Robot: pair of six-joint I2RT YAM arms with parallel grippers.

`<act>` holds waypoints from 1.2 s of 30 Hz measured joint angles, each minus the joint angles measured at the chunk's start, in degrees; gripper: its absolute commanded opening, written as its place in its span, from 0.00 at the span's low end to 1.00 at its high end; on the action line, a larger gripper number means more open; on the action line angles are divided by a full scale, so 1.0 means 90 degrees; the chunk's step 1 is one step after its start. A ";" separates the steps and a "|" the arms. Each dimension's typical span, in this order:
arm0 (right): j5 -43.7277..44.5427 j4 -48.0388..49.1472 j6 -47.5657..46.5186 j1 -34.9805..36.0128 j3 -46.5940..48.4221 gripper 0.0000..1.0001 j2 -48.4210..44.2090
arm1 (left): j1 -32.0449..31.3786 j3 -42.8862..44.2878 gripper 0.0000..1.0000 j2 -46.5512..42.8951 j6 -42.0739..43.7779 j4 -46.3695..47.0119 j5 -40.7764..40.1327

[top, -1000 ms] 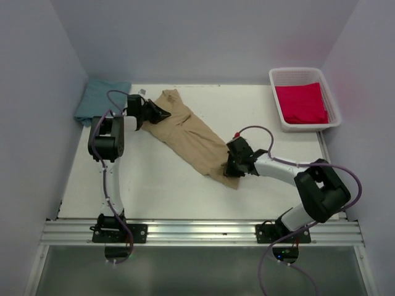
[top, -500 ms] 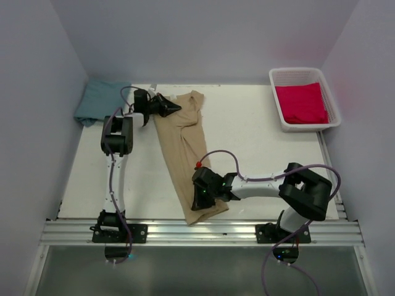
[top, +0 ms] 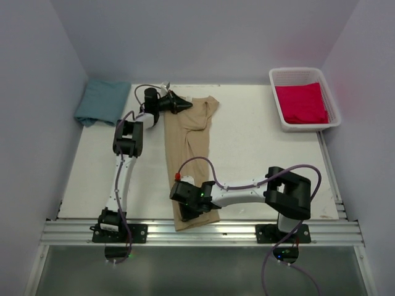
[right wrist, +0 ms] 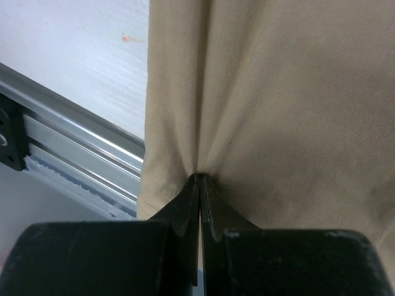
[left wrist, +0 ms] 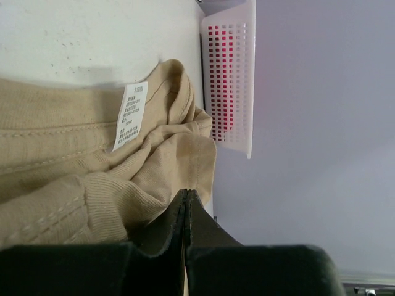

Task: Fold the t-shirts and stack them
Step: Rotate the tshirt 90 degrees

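Tan t-shirt (top: 188,142) swung lengthwise | left pincer (left wrist: 186,194), right pincer (right wrist: 200,179) clamped on it

Overhead looks down; wrist cameras sit close on tan t-shirt (top: 188,148).

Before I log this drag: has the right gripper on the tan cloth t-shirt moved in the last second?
Yes. The right gripper, shut on the tan cloth t-shirt, swung left, away from the white slatted plastic basket, toward the metal rail.
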 measured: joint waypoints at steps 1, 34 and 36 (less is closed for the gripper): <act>0.0075 -0.0083 -0.0049 0.0032 0.0058 0.00 0.0010 | -0.0012 0.0022 0.00 0.0034 -0.0090 0.0121 0.0015; 0.2822 -0.2635 -0.1698 -0.2266 0.0260 0.87 -0.2567 | -0.1583 -0.8971 0.54 -0.9867 0.3660 -0.2703 -0.3810; 0.2591 -0.2501 -0.1545 -0.2198 -0.0253 0.86 -0.3075 | -0.1945 -0.9449 0.55 -1.0717 0.3733 -0.3320 -0.4024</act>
